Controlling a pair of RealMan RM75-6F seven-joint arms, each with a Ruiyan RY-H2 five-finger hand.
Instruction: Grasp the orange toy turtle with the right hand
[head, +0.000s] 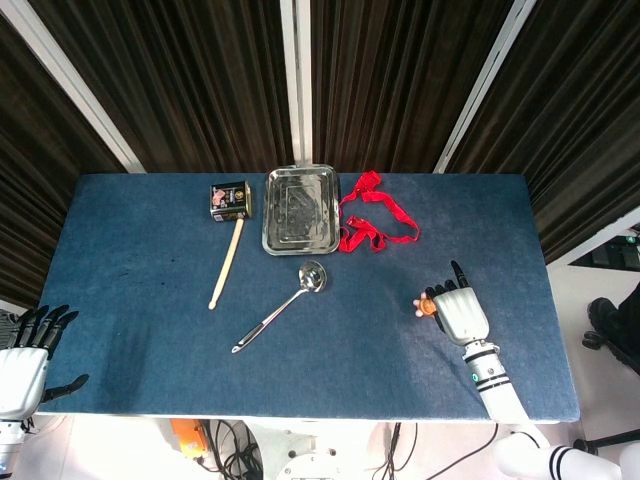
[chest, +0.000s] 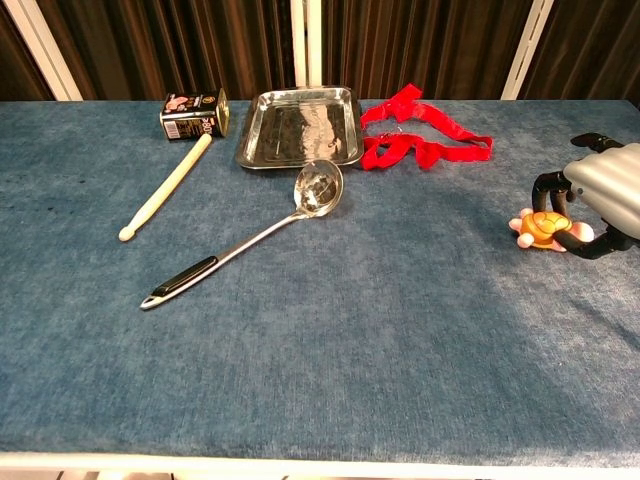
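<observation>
The orange toy turtle (chest: 537, 227) lies on the blue table near its right edge. My right hand (chest: 600, 195) covers it from the right, dark fingers (chest: 545, 186) curled over its far side and the thumb hooked under its near side, so the hand grips it. From the head view only the turtle's left part (head: 426, 306) peeks out from under the right hand (head: 462, 313). My left hand (head: 22, 362) hovers off the table's near left corner, fingers spread and holding nothing.
A steel ladle (chest: 250, 238) lies mid-table. Behind it sit a steel tray (chest: 300, 148), a red ribbon (chest: 425, 140), a small dark tin (chest: 193, 115) and a wooden stick (chest: 165, 188). The table edge (head: 556, 330) runs just right of the right hand.
</observation>
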